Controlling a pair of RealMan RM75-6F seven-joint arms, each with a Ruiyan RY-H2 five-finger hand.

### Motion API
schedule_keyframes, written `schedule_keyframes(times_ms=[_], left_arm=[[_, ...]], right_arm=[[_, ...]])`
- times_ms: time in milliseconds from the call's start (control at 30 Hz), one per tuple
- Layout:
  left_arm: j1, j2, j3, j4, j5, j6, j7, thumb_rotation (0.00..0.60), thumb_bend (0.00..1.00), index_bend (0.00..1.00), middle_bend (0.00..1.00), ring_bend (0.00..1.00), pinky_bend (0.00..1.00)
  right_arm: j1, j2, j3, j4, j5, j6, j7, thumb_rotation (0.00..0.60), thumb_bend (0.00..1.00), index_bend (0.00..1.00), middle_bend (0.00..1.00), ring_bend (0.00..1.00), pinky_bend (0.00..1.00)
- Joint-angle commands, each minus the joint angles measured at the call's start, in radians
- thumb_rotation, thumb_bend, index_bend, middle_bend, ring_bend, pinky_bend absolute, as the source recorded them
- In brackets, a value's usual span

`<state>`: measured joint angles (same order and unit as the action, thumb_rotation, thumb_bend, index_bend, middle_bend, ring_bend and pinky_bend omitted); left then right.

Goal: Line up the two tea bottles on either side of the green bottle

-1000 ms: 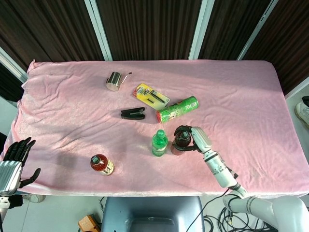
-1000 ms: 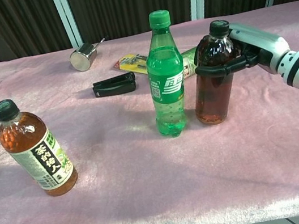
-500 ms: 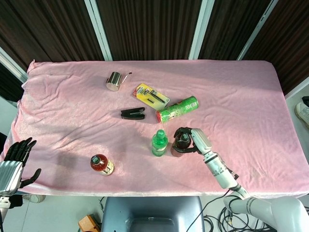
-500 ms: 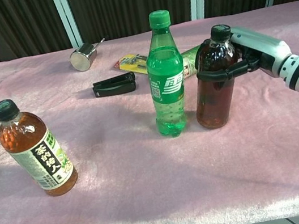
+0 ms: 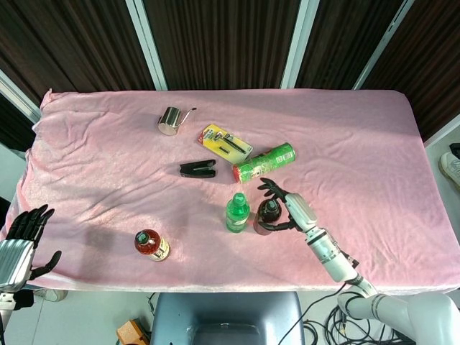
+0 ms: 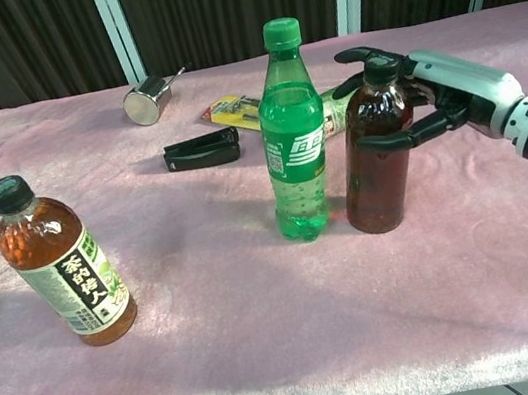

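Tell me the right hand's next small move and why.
Probably draw the right hand back clear of the dark tea bottle: that bottle stands upright beside the green bottle and the fingers look spread off it. The labelled tea bottle waits far left.

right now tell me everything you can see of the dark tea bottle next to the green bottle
The dark brown clear-plastic tea bottle with a black cap stands upright on the pink cloth, just to the right of the green plastic bottle in the chest view, a narrow gap between them. The right hand is spread around its neck; whether fingers touch it cannot be told.
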<state>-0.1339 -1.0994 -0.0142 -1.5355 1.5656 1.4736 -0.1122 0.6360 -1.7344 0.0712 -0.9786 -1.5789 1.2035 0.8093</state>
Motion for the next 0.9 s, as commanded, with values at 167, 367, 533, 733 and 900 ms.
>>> schedule_keyframes(times_ms=[167,367,533,733,900], left_arm=[[-0.007,0.002,0.006,0.014,0.031,0.006,-0.052,0.600,0.33,0.00,0.00,0.00,0.06],[-0.055,0.010,0.050,0.083,0.155,-0.001,-0.312,0.600,0.32,0.00,0.00,0.00,0.07],[-0.095,-0.040,0.080,0.158,0.227,0.004,-0.489,0.600,0.32,0.00,0.00,0.00,0.06],[-0.117,-0.140,0.094,0.245,0.266,0.055,-0.719,0.600,0.32,0.00,0.00,0.00,0.06],[-0.144,-0.390,0.085,0.414,0.226,0.039,-0.960,0.600,0.31,0.00,0.00,0.00,0.05]], right_arm=[[-0.041,0.069,-0.019,-0.079,-0.043,0.102,-0.066,0.600,0.25,0.00,0.16,0.17,0.36],[-0.155,0.269,-0.114,-0.235,-0.140,0.254,-0.380,0.600,0.22,0.00,0.01,0.01,0.22],[-0.287,0.416,-0.193,-0.353,-0.189,0.388,-0.582,0.600,0.22,0.00,0.00,0.00,0.13],[-0.363,0.460,-0.239,-0.354,-0.212,0.452,-0.609,0.600,0.22,0.00,0.00,0.00,0.12],[-0.435,0.490,-0.292,-0.342,-0.312,0.565,-0.603,0.600,0.22,0.00,0.00,0.00,0.12]])
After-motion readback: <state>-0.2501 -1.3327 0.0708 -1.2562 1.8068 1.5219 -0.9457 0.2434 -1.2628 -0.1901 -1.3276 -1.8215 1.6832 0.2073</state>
